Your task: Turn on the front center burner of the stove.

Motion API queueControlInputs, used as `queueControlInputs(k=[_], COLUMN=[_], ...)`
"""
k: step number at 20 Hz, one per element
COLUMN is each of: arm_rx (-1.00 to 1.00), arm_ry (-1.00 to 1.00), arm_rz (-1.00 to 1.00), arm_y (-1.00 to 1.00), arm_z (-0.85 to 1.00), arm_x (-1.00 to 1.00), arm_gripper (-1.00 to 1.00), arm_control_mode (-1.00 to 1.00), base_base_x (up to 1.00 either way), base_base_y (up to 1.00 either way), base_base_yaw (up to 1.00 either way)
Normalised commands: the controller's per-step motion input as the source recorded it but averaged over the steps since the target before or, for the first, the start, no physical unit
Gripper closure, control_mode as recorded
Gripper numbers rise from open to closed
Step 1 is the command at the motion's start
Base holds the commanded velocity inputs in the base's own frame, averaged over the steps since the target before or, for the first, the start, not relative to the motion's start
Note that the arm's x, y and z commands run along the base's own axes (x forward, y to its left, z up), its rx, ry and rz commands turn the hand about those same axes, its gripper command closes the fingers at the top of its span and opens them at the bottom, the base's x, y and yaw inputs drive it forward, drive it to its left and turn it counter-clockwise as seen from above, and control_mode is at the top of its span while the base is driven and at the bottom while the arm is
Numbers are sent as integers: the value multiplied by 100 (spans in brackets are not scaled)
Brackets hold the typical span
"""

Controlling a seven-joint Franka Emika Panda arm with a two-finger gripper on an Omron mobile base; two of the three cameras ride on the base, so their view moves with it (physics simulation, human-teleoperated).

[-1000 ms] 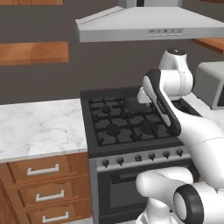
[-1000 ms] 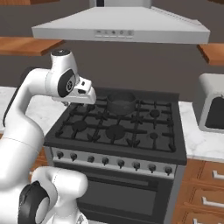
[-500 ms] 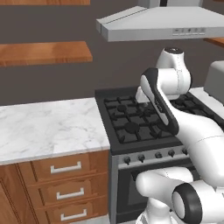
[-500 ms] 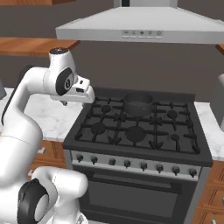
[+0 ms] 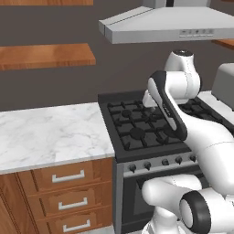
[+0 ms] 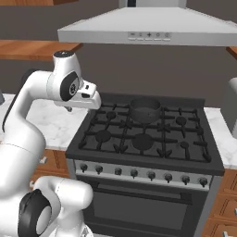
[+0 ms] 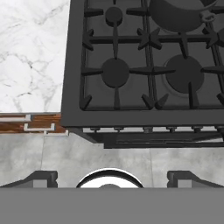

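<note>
On the left is a white marble surface (image 5: 50,135) with wooden drawers (image 5: 68,196) under it. A wooden shelf (image 5: 45,55) hangs on the dark wall above.

Next to the surface, touching its right edge, is the stove (image 6: 143,139). It is black, with dark iron grates on top. Along its front is a silver strip with a row of small black knobs (image 6: 141,174). Below the knobs is the dark oven door (image 6: 143,208).

The front center burner (image 6: 142,141) is the widest round cap on the stove. It sits in the middle of the front row, right behind the knobs. From the hand view it is at the upper right (image 7: 184,73), and no flame shows on it. A smaller burner (image 7: 115,72) sits to its left.

Behind the big burner is a small dark pot (image 6: 145,109) on the back middle grate.

A grey range hood (image 6: 148,30) hangs over the stove.

The gripper (image 6: 69,109) is up in the air over the floor, in front of the left part of the stove. It points down and touches nothing. In the hand view the two dark finger tips (image 7: 41,178) are far apart, so the jaws are wide, with nothing between them.
</note>
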Motion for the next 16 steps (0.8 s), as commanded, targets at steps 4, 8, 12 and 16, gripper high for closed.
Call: queueControlInputs(k=[4, 8, 12, 16], arm_rx=[0, 0, 0, 3], arm_ry=[0, 1, 0, 0], arm_rz=[0, 0, -5, -3], arm_y=[0, -20, -80, -100], arm_z=[0, -9, -20, -43], arm_x=[0, 0, 0, -5], arm_gripper=[-100, -100, -100, -100], arm_control_mode=[100, -100, -100, -100], base_base_x=[0, 0, 0, 0], base_base_y=[0, 0, 0, 0], base_base_yaw=[0, 0, 0, 0])
